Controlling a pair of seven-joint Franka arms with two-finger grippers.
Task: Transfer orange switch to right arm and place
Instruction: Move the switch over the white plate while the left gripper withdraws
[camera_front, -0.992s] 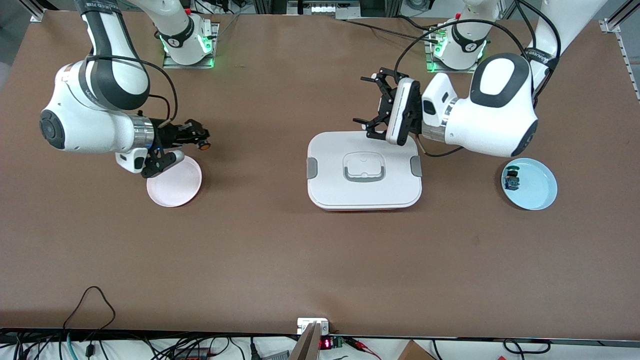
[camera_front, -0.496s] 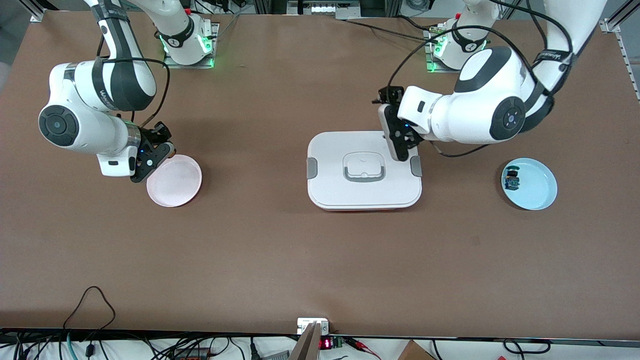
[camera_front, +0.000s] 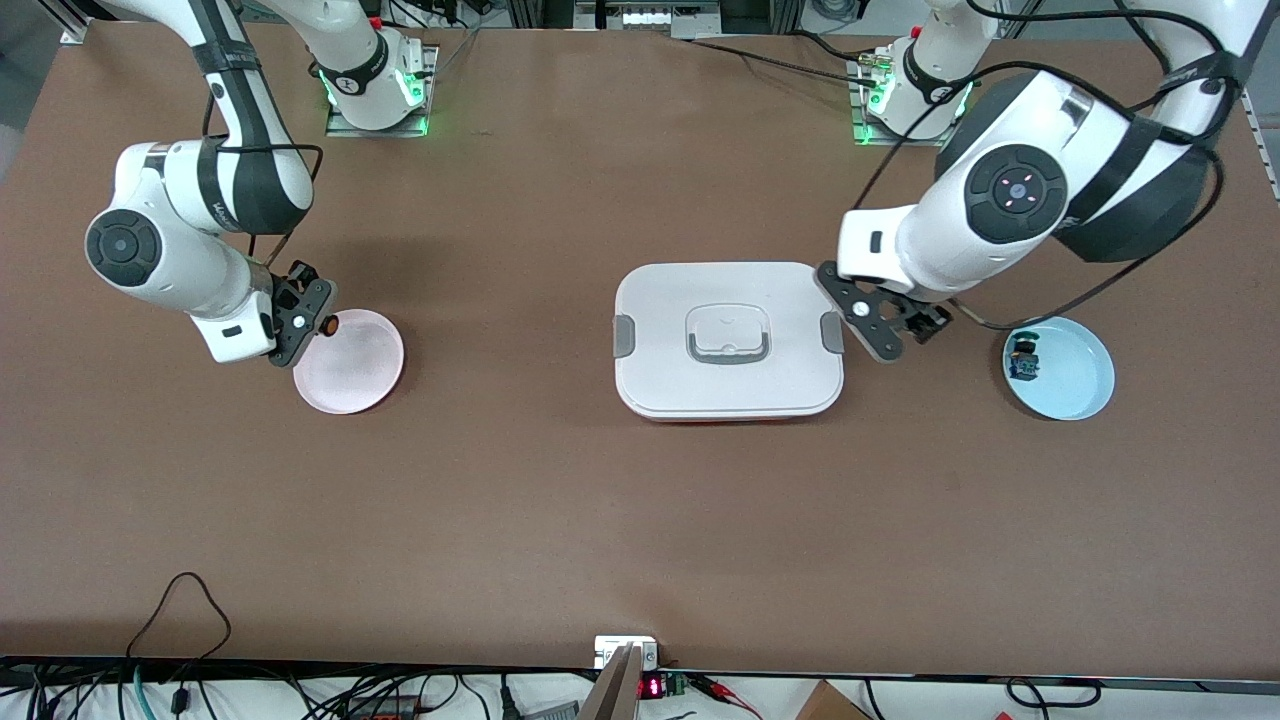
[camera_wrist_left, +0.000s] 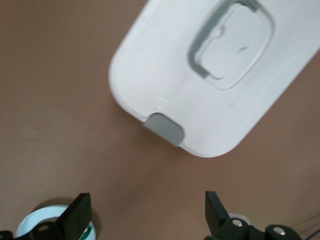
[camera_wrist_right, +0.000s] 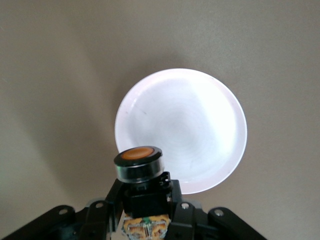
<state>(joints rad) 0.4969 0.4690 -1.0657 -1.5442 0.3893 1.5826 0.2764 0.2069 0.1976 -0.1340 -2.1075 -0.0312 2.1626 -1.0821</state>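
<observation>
Gripping the orange switch (camera_wrist_right: 139, 162) between closed black fingers (camera_wrist_right: 176, 207), the right gripper (camera_front: 312, 318) hangs over the rim of the pink plate (camera_front: 360, 380) at the right arm's end of the table; in the right wrist view the switch's round orange cap faces up out of a black collar, with its tan body pinched just below, and the plate shows pale and round underneath it. The right arm (camera_front: 175, 245) reaches down from its base, its white wrist housing just beside the plate's edge. The left gripper (camera_front: 893, 322) is over the bare table between the white lidded container (camera_front: 728, 385) and the light blue plate (camera_front: 1075, 385), its jaws spread wide and holding nothing; the left wrist view shows the two black fingertips (camera_wrist_left: 77, 220) well apart with brown table between them, a grey latch of the container ahead and a sliver of the blue plate near one fingertip. The container sits near the middle of the table with a grey handle set in its lid. On the blue plate lies a small blue-and-green-topped switch (camera_front: 1023, 358), close to the rim on the side toward the container
</observation>
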